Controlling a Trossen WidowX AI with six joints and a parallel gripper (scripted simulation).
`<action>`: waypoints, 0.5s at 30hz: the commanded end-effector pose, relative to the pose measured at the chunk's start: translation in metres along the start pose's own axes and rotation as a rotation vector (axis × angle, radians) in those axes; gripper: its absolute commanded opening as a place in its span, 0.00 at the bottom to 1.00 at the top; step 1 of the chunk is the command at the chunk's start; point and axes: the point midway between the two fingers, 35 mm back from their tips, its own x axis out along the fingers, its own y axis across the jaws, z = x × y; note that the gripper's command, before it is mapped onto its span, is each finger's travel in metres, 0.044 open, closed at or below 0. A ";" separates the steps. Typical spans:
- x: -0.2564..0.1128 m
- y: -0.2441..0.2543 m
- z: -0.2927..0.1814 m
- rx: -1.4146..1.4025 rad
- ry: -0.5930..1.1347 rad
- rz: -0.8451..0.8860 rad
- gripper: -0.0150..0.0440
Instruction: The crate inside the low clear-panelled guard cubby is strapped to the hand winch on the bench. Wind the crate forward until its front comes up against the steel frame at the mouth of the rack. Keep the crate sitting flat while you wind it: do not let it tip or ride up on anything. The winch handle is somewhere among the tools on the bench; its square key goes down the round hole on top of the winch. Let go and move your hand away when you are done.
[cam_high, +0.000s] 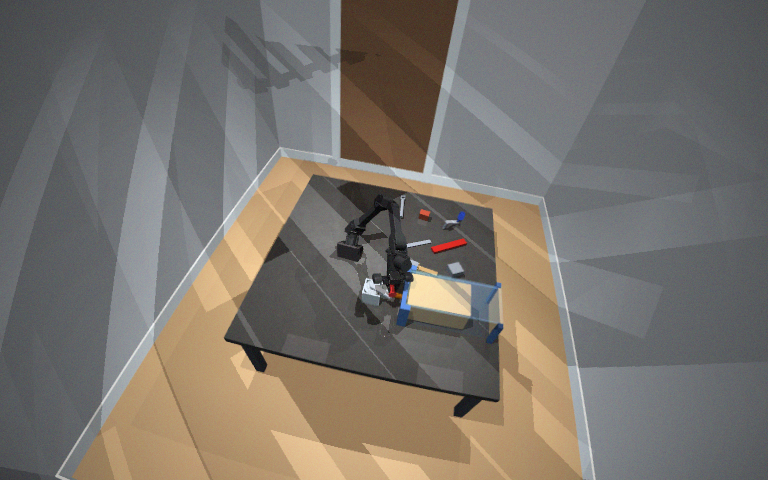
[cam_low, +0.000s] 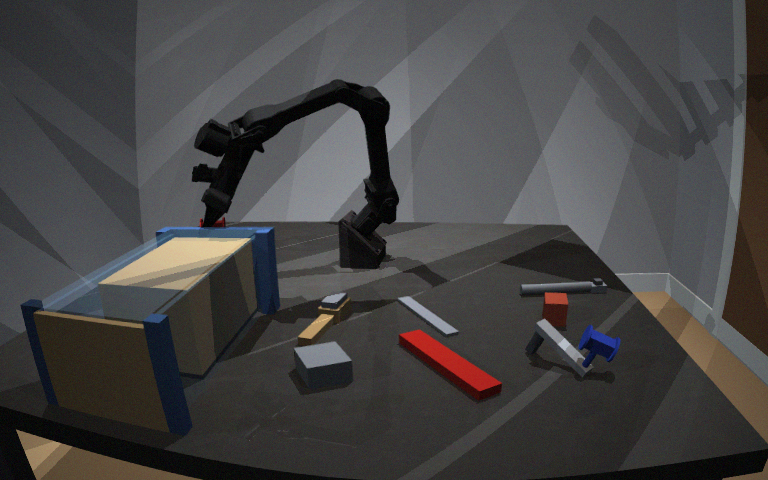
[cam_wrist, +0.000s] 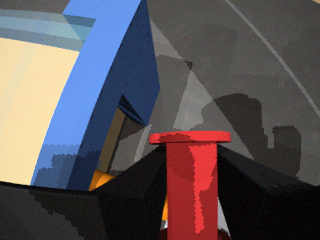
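Note:
The gripper (cam_high: 391, 286) (cam_low: 212, 222) (cam_wrist: 192, 167) is shut on the upright red knob of the winch handle (cam_high: 391, 292) (cam_wrist: 192, 195). The handle's pale arm reaches towards the light grey winch (cam_high: 370, 295), partly covered by the fingers. Its key and the round hole are hidden. The orange strap (cam_high: 398, 296) (cam_wrist: 102, 179) runs from the winch side to the rack mouth. The cream crate (cam_high: 438, 294) (cam_low: 176, 261) (cam_wrist: 30, 115) sits flat inside the clear-panelled cubby, its front close behind the blue mouth frame (cam_high: 402, 315) (cam_low: 266, 271) (cam_wrist: 100, 65). I cannot tell whether they touch.
Beside the cubby lie a tan tool with a grey top (cam_low: 317, 328), a grey block (cam_high: 455, 268) (cam_low: 322, 365), a red bar (cam_high: 449, 246) (cam_low: 450, 365) and a pale strip (cam_low: 427, 315). Farther off are an orange cube (cam_low: 555, 309), a grey rod (cam_low: 557, 288) and a blue-knobbed crank (cam_low: 563, 348).

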 end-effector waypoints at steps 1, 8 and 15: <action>0.002 0.012 -0.025 -0.003 0.065 0.016 0.25; -0.001 0.015 -0.032 -0.003 0.066 0.016 0.25; -0.005 0.017 -0.038 -0.003 0.066 0.016 0.25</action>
